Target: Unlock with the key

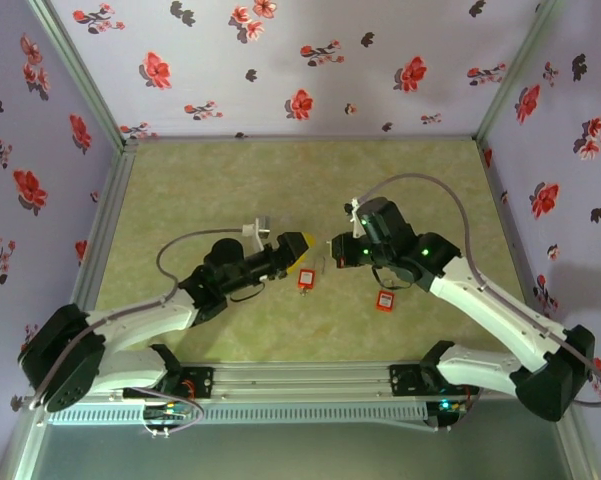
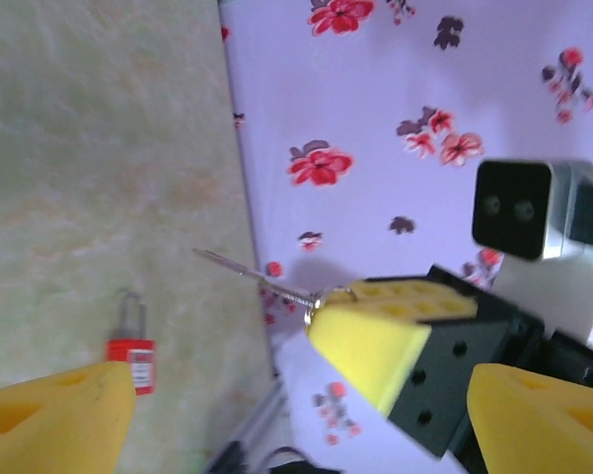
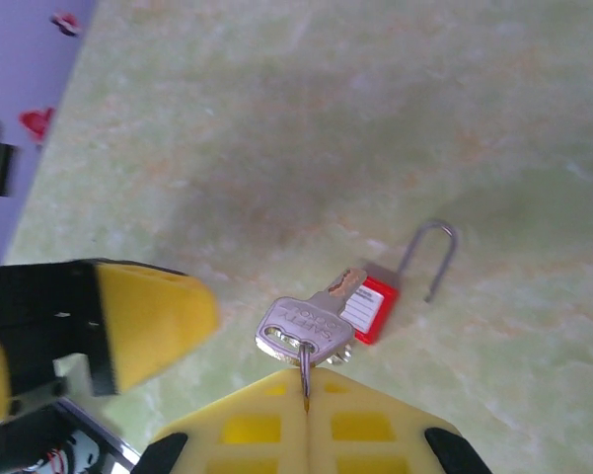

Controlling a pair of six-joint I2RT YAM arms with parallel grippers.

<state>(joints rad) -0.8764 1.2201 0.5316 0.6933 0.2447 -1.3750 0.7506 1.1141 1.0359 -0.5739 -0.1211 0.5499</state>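
My right gripper [image 3: 306, 405] is shut on the ring of a silver key [image 3: 306, 324], which hangs out in front of its yellow fingertips. Just beyond the key a red padlock [image 3: 373, 304] lies flat on the table, its shackle [image 3: 432, 259] swung open. In the top view the right gripper [image 1: 337, 250] faces my left gripper [image 1: 298, 250] across a small gap, with a red padlock [image 1: 306, 278] just below them. The left gripper [image 2: 296, 425] is open with nothing between its fingers. The left wrist view shows the key [image 2: 239, 267] sticking out from the right gripper's fingers [image 2: 385, 341].
A second red padlock [image 1: 384, 300] lies on the green mat under the right arm; the left wrist view has a padlock [image 2: 130, 360] on the table too. Floral walls [image 1: 300, 60] close in the back and sides. A metal rail [image 1: 300, 380] runs along the near edge.
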